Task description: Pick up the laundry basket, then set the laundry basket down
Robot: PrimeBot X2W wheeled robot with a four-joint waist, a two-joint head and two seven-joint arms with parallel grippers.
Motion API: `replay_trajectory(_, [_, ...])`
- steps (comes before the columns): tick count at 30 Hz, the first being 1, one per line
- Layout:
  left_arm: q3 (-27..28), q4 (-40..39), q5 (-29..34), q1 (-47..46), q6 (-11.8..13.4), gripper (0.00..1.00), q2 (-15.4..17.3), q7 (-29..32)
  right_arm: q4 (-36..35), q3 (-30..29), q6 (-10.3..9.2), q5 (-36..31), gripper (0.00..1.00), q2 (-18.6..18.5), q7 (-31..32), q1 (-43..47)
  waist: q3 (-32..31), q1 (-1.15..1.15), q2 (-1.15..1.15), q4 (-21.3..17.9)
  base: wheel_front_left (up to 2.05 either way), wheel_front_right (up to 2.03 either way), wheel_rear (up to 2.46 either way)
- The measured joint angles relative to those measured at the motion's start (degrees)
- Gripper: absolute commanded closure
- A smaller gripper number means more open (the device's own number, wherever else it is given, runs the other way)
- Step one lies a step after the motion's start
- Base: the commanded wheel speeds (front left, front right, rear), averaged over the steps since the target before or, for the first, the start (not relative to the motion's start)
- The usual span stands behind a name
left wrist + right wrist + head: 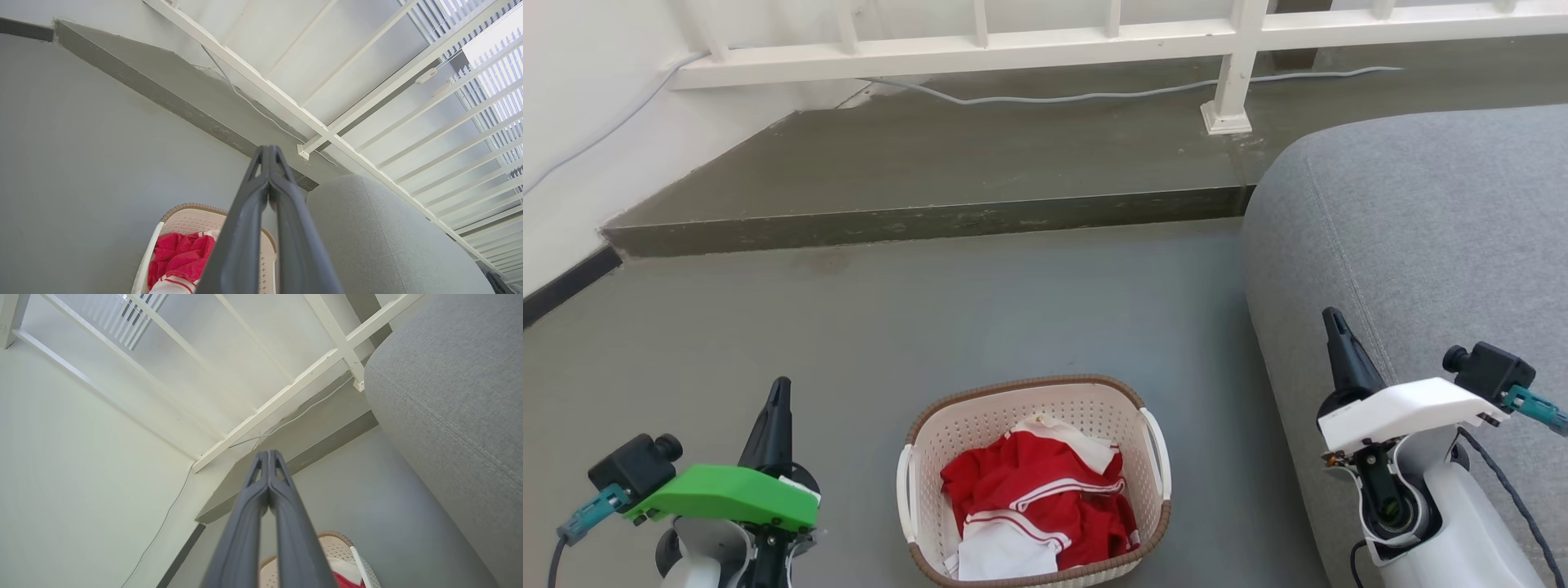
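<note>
The laundry basket (1013, 415) is smooth cream plastic punched full of holes, with a brown woven-look rim (1029, 381) and 2 shinier white handles (1158, 457). The cloth (1029, 490) in it is soft red and white fabric. Floor (890, 327) is matt grey, concrete-ish, and the step (931, 220) looks rough and scuffed. Sofa (1421, 229) is coarse grey woven fabric. Railing (1029, 45) is white-painted. Left pincer (781, 385) and right pincer (1331, 314) are matt dark plastic, with a smooth green shell (735, 494) and white shell (1409, 412).

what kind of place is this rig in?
Probably a home living area, or a mock-up of one: a grey fabric sofa, a laundry basket holding red and white clothes on the floor, plus a white railing and window blinds.
</note>
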Motion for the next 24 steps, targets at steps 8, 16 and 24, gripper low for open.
replay_trajectory(8, [1.4, -0.1, -4.7, 0.0, 0.0, 1.00, -0.2, 1.5, -0.4, -1.9, 0.16, 5.5, 1.00, 0.1, 1.8, 0.5, -0.1, 0.00, 0.00, 0.4, 0.00, 0.00, 0.00])
replay_trajectory(16, [2.7, -0.2, -9.6, 0.0, 0.0, 1.00, -0.4, 3.2, -0.8, -3.8, 0.69, 11.2, 1.00, 0.2, 3.4, 0.7, -0.2, 0.00, 0.00, 0.8, 0.00, 0.00, 0.00])
replay_trajectory(24, [4.2, -0.5, -14.5, 0.0, 0.0, 1.00, -0.7, 4.9, -1.3, -5.8, 1.00, 17.4, 1.00, 0.3, 5.3, 0.8, -0.3, 0.00, 0.00, 1.3, 0.00, 0.00, 0.00])
